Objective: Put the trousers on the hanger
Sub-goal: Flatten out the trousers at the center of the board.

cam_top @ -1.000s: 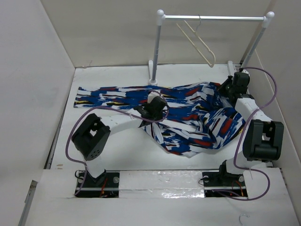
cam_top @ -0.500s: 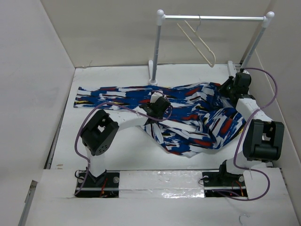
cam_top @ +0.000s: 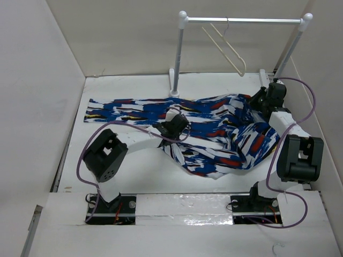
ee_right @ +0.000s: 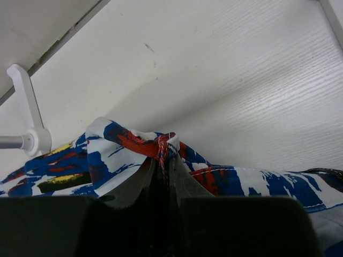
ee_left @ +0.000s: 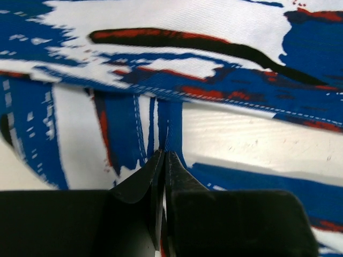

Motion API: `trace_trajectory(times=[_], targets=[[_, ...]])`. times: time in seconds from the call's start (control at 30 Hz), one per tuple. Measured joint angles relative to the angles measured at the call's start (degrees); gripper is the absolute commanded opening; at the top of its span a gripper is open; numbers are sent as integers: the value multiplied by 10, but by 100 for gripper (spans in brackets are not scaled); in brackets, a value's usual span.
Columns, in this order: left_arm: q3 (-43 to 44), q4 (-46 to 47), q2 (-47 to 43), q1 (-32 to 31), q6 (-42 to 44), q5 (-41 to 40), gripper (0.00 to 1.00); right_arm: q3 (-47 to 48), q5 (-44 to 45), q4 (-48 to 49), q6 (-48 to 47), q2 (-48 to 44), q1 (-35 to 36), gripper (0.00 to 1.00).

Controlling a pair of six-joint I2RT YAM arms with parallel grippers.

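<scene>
The trousers (cam_top: 214,128) lie across the white table, one leg stretched flat to the left and the rest bunched at the right. My left gripper (cam_top: 173,128) sits on the middle of the near edge. In the left wrist view its jaws (ee_left: 164,154) are shut on a thin fold of the blue trousers (ee_left: 214,32). My right gripper (cam_top: 261,100) is at the far right end of the heap. The right wrist view shows it (ee_right: 162,156) shut on a bunched red and white ridge of the trousers (ee_right: 107,155). The cream hanger (cam_top: 228,48) hangs bare on the rail.
The garment rail (cam_top: 241,20) stands at the back on white posts, its left post base (cam_top: 174,88) touching the trousers' far edge. White walls close in the table on both sides. A white rail fitting (ee_right: 24,107) shows left of the right gripper.
The left gripper's jaws have closed onto the trouser fabric. The left arm reached slightly right, then drew back towards me. The right arm has not moved.
</scene>
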Motion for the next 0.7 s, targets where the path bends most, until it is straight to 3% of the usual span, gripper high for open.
trace_trajectory(times=[0.13, 0.27, 0.57, 0.7], targets=[[-55, -5, -83, 0, -26, -22, 0, 0, -4, 2, 4, 0, 0, 3], [-139, -27, -235, 0, -82, -58, 0, -1, -6, 9, 11, 1, -7, 1], [-304, -235, -767, -5, -348, -155, 0, -8, -31, 39, 26, 21, -46, 1], [-374, -283, -1001, -4, -405, -153, 0, -8, -31, 45, 30, 38, -47, 1]])
